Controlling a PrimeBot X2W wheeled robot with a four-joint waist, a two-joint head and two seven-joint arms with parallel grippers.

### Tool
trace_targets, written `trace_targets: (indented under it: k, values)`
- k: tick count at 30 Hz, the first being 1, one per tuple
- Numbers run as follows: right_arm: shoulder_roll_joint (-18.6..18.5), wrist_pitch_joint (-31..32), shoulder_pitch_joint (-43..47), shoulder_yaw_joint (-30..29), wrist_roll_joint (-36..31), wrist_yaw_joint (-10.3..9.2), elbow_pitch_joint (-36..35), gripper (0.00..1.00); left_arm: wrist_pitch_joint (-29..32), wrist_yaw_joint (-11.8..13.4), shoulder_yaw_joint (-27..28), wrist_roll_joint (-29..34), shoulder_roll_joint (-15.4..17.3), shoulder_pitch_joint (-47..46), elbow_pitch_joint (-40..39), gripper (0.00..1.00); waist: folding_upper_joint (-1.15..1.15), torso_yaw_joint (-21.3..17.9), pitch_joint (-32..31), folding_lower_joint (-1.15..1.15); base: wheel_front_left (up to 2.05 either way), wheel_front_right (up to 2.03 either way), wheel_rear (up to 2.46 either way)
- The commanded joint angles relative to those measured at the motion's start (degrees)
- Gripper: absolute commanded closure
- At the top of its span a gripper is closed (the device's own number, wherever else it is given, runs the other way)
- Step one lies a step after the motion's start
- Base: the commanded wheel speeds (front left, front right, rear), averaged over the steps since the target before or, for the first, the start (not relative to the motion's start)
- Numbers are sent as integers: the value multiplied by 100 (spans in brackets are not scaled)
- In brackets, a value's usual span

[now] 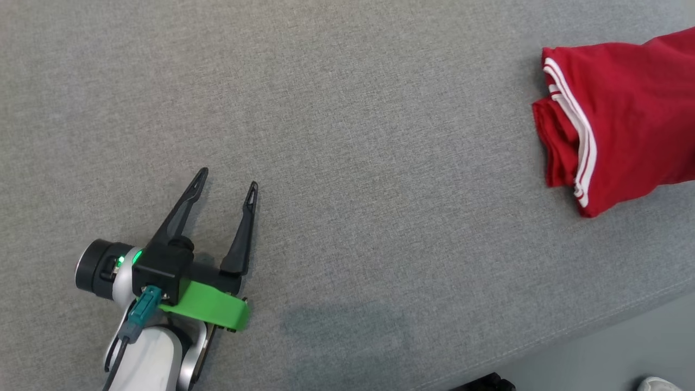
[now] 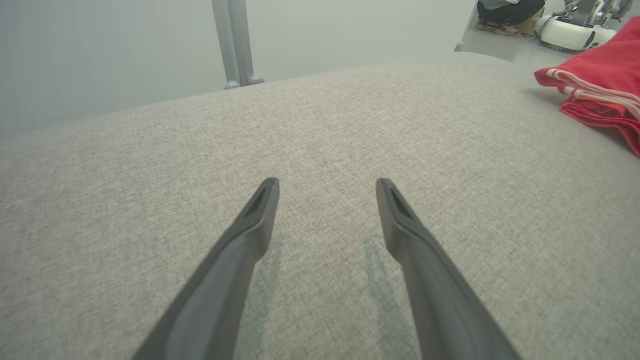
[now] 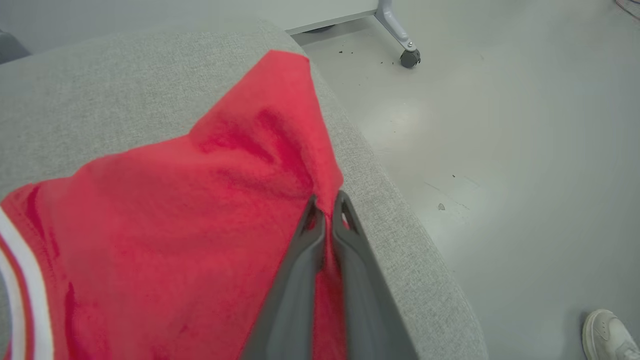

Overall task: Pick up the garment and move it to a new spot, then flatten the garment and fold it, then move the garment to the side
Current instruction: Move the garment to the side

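The grey cloth-covered bench (image 1: 347, 136) takes up most of the head view. Its near edge is seen running from 6 o'clock up towards 3 o'clock, with pale floor beyond.

The garment (image 1: 630, 119), red with white stripes, is found at 2 to 3 o'clock in that view. It is laid on the bench in a folded, layered bundle and is cut off by the frame's edge. Its long axis is judged to run roughly from 9 to 3 o'clock. The striped hem is turned towards 9 o'clock and runs from 12 to 6.

The left pincer (image 1: 227, 180) is held at 7 o'clock over bare bench, spread wide with nothing in it. The garment lies at about 2 o'clock from it, well apart.

In the right wrist view the right pincer (image 3: 327, 200) is seen pinched tight on a raised ridge of the red cloth, which is pulled up into a peak towards 12 o'clock. The bench's rounded edge lies just beside the grip, at 3 o'clock.

The right arm is therefore much the nearer. The shift to the side is judged to turn on how close that edge is, since cloth dragged towards it could slide off.

A pale shoe (image 3: 607, 332) is seen on the floor at 5 o'clock, and a caster (image 3: 410, 57) at 1 o'clock.

No brand, label or writing can be read.
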Motion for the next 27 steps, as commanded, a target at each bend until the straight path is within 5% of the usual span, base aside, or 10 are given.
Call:
trace_targets:
  k: [1,6,7,8,9,10,19,27]
  values:
    - [-106,-89,-120,-34,-123,-2,129,100,33,19,-12,32,62,-78,-59,0,39,28,171,0,0,0,0]
    - [-295,-407,-502,-89,-578,-2,775,100,128,18,-56,62,127,-64,-147,0,39,130,250,0,0,0,0]
    - [-280,-485,-562,-102,-646,-2,898,84,138,15,-61,56,134,-68,-162,0,39,146,256,0,0,0,0]
    - [-276,-594,-615,-122,-746,-2,998,53,156,25,-64,59,139,-74,-180,0,39,161,259,0,0,0,0]
    - [-277,-722,-680,-171,-869,-3,1114,53,166,44,-68,65,135,-80,-199,0,39,176,260,0,0,0,0]
    - [-266,-845,-723,-191,-988,-2,1216,0,172,52,-75,65,126,-85,-210,0,39,192,253,0,0,0,0]
    - [-292,-2110,-785,-242,-1471,-2,1269,0,-128,166,-138,-122,-102,91,38,0,39,443,-245,0,0,0,0]
    - [-292,-2661,27,-414,-1432,-2,-253,0,-480,275,-55,-385,-323,367,559,0,39,1045,-1051,0,0,0,0]
